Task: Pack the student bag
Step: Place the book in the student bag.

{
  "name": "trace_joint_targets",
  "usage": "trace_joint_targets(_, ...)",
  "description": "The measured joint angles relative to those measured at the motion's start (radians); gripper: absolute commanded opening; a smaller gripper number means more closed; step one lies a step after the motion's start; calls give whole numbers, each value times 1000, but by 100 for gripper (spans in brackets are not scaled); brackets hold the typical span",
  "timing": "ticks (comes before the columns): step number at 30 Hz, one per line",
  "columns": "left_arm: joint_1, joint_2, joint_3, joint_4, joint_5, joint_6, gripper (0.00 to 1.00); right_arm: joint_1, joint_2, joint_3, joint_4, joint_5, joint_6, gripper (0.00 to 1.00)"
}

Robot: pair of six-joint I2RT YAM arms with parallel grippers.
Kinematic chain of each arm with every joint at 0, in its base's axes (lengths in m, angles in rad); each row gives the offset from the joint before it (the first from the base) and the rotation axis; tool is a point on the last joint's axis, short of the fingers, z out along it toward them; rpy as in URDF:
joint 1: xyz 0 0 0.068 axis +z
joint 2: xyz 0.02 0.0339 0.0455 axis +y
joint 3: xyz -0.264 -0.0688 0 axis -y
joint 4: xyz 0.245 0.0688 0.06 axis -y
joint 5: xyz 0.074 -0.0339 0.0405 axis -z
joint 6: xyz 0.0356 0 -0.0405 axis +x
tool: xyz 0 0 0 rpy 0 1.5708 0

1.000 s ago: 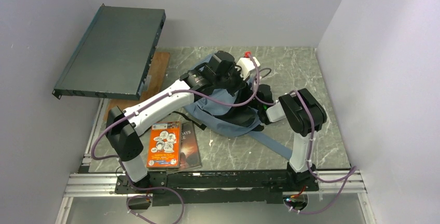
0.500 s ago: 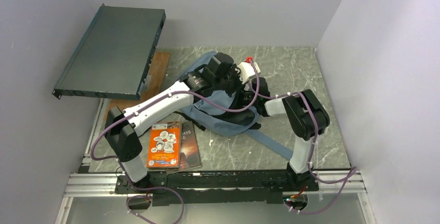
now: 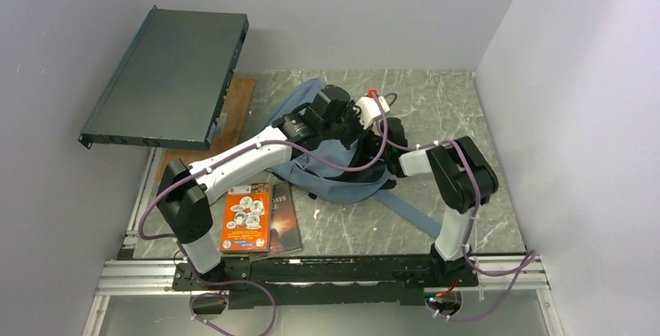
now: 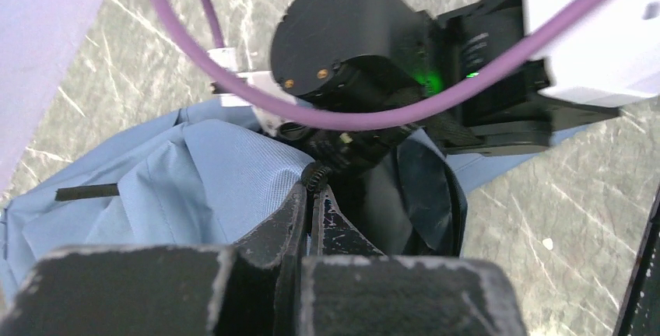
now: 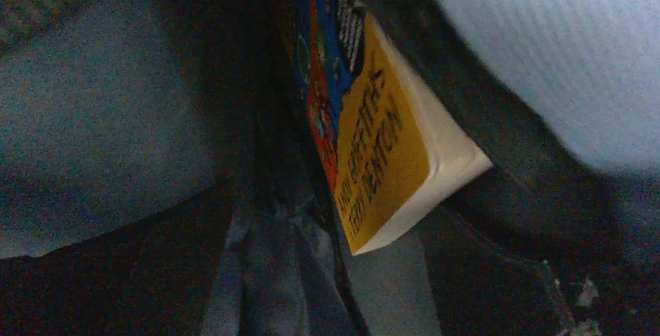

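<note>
Marble table (image 3: 444, 103) bears one student bag (image 3: 342, 184), two books (image 3: 247, 217); left gripper (image 4: 311, 186) clamps the bag, right gripper (image 4: 358, 138) opens inside it.

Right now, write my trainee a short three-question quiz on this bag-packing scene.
1. True or false: the left gripper is shut on the dark edge of the bag.
2. How many books lie on the table outside the bag?
3. The yellow-spined book in the right wrist view sits: A) inside the bag, B) on the table, C) in the left gripper.

Key: 1 true. 2 two, an orange book on a dark book. 3 A.
</note>
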Motion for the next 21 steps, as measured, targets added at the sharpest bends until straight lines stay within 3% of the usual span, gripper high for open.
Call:
trace_joint_targets(8,-2,56,95,20,0,-5,0,-75,-241,-134,-183,114,-140,97)
trace_joint_targets(18,2,125,149,13,16,-12,0,-140,-563,-66,-689,381,-365,94)
trace_joint_targets(21,14,149,197,-48,50,-55,10,-150,-677,-23,-835,457,-442,91)
